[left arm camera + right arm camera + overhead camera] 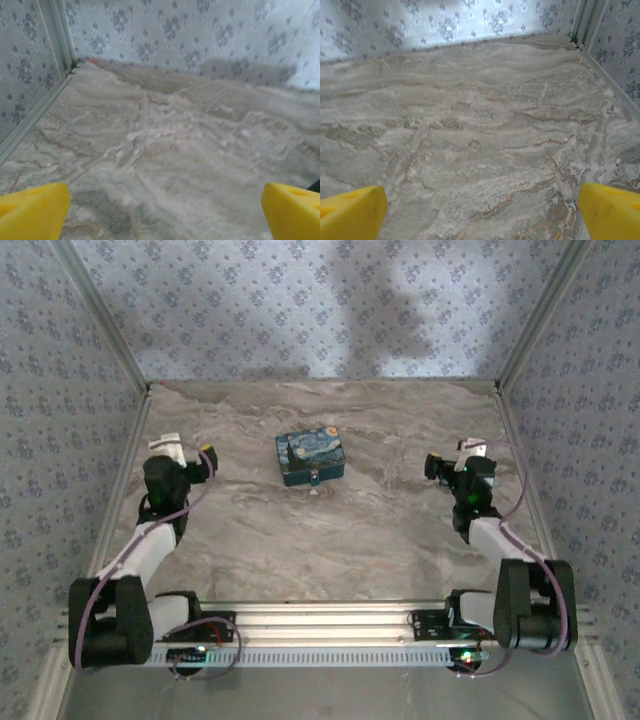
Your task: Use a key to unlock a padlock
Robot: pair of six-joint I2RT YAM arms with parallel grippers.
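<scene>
Both arms moving, nothing held. Tin (pixel 310 458) sits mid-table (pixel 330 540). The padlock (pixel 316 480) looks like the tiny grey bit touching the tin's near wall at its middle; it's too small to read the shackle or keyhole. Key can't be made out, though a pale speck just near of the tin might be it. Left gripper (pixel 190 450) is well left of the tin and right gripper (pixel 455 455) well right of it, about level with it, both off the table. In the wrist views the left gripper (pixel 165 210) and right gripper (pixel 480 210) have yellow fingers (pixel 30 210) spread wide over bare marble. Step in hand, my read: reach in and find the key. To do it well, locate the key first, come down with the jaws spread astride it, and pinch the bow so the blade sticks out. The other gripper should steady the padlock body, not the tin, keyhole facing the key. Go slow: small parts skid on smooth marble, and a nudge shifts the tin.
</scene>
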